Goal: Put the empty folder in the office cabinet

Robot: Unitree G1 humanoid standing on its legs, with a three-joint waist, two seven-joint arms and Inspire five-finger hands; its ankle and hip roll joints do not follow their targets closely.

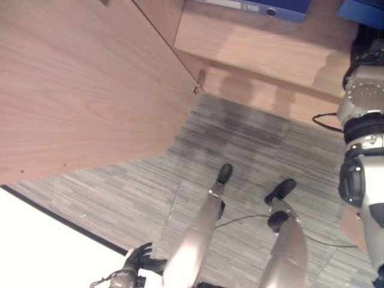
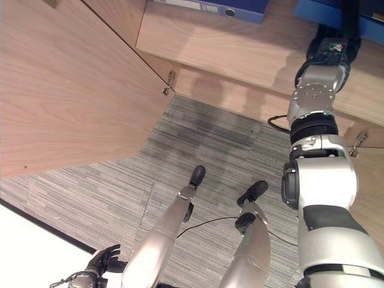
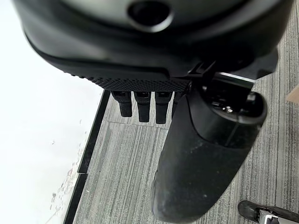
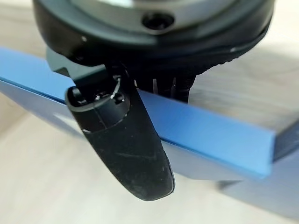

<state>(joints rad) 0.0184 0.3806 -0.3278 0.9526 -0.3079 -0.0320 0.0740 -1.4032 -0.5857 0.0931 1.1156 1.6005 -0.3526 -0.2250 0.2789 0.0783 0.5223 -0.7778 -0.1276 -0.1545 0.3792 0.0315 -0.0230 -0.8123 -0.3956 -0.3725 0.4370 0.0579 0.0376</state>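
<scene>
My right hand (image 4: 126,140) is raised to the office cabinet, its thumb lying across the face of a blue folder (image 4: 210,130) and its fingers behind it, pinching the cover. That folder (image 2: 318,12) hangs above the right part of the wooden cabinet shelf (image 1: 258,48). Whether it touches the shelf I cannot tell. My left hand (image 1: 139,257) hangs low beside me over the carpet, fingers relaxed and holding nothing.
A second blue binder (image 1: 258,7) lies on the shelf to the left of the held folder. The cabinet's wooden door (image 1: 78,78) stands swung open on the left, with a metal hinge (image 1: 199,81) at its inner edge. A white surface (image 1: 36,240) borders the grey carpet (image 1: 252,138) at lower left.
</scene>
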